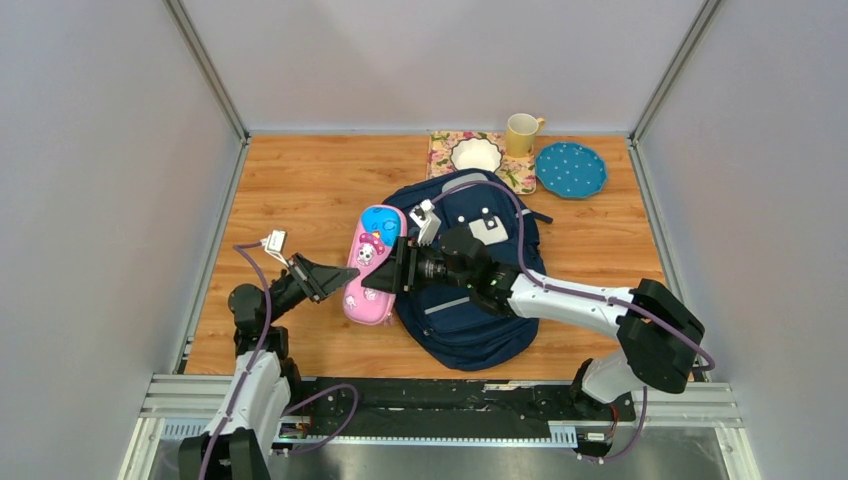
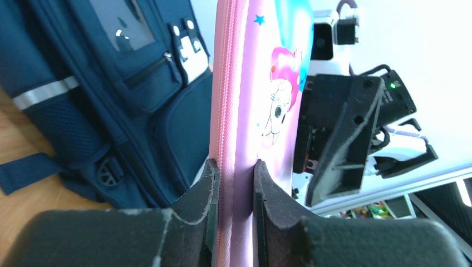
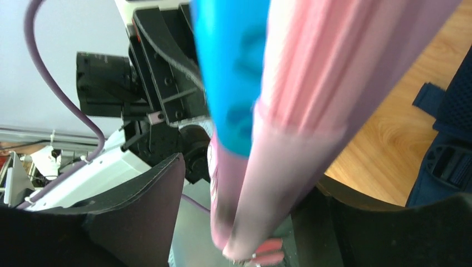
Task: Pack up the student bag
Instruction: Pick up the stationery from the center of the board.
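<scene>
Pinching the pink pencil case point(image 1: 372, 250) about midway along the long side that faces the left arm, the left claw point(image 2: 236, 167) is clenched on it; its two dark fingers point(image 2: 209, 183) press on either side of the case's zip edge, with no gap showing between pad and case; whether the case is clear of the table point(image 1: 300, 180) I cannot tell.

The right claw point(image 3: 245, 222) reaches across the student bag point(image 1: 470, 320) and stands astride the same case, on the long side that faces the bag; its jaws are spread wide; in the right wrist view one finger point(image 3: 150, 206) stands a little off the case, while the other point(image 3: 345, 222) seems to lie against it; so this claw reads as released around the case, not clamped.

The student bag is navy blue and lies flat on the wooden table, front pockets and grey stripes facing up; the right forearm crosses above it; the pencil case sits just beside the bag on the left arm's side, its long edge at the bag's flank.

Beyond the bag's top, at the far edge of the table, lies a floral mat point(image 1: 515, 180) with a white bowl point(image 1: 476, 154) on it; a yellow mug point(image 1: 521, 133) stands at the mat's far corner; a blue dotted plate point(image 1: 570, 169) lies just beside the mat, on the side away from the case.
</scene>
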`<move>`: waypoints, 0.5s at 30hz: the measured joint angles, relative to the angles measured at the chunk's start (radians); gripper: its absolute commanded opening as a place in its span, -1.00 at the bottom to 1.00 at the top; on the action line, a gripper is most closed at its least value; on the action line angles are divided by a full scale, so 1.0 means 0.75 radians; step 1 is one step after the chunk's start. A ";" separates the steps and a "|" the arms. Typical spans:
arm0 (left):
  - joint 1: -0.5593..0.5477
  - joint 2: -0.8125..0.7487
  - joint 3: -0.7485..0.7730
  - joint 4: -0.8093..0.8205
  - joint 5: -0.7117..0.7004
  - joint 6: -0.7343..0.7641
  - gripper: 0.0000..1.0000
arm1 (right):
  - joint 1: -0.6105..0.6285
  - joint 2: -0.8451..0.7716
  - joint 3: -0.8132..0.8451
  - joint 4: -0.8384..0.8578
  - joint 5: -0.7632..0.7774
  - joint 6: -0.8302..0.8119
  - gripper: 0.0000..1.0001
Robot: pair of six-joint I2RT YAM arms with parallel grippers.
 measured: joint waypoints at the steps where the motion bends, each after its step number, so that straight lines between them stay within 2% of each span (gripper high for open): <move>1: -0.013 -0.005 -0.002 0.013 0.001 -0.015 -1.00 | -0.004 0.000 0.000 0.016 0.003 0.001 0.29; 4: -0.054 -0.028 -0.005 0.036 -0.017 -0.063 -1.00 | -0.010 0.000 0.000 0.055 0.020 0.006 0.17; 5: -0.065 -0.041 -0.007 0.043 -0.024 -0.077 -1.00 | -0.011 0.000 0.000 0.072 0.022 0.008 0.03; 7: -0.080 -0.077 -0.011 0.051 -0.053 -0.106 -1.00 | -0.011 0.000 0.001 0.100 0.030 0.012 -0.09; 8: -0.082 -0.098 -0.011 0.052 -0.066 -0.117 -1.00 | -0.012 0.000 0.001 0.109 0.033 0.016 -0.27; 9: -0.083 -0.114 -0.012 0.048 -0.078 -0.122 -1.00 | -0.014 0.000 -0.001 0.121 0.036 0.021 -0.36; 10: -0.085 -0.130 -0.012 0.048 -0.093 -0.121 -0.92 | -0.014 -0.003 -0.005 0.136 0.042 0.028 -0.42; 11: -0.086 -0.139 -0.012 0.048 -0.098 -0.121 -0.55 | -0.013 -0.006 -0.011 0.148 0.046 0.026 -0.50; 13: -0.089 -0.144 -0.012 0.045 -0.105 -0.121 -0.11 | -0.013 -0.020 -0.033 0.166 0.061 0.027 -0.56; 14: -0.096 -0.144 -0.012 0.037 -0.110 -0.119 0.27 | -0.013 -0.031 -0.044 0.167 0.069 0.029 -0.58; 15: -0.099 -0.145 -0.012 0.027 -0.112 -0.116 0.32 | -0.012 -0.042 -0.052 0.166 0.074 0.029 -0.60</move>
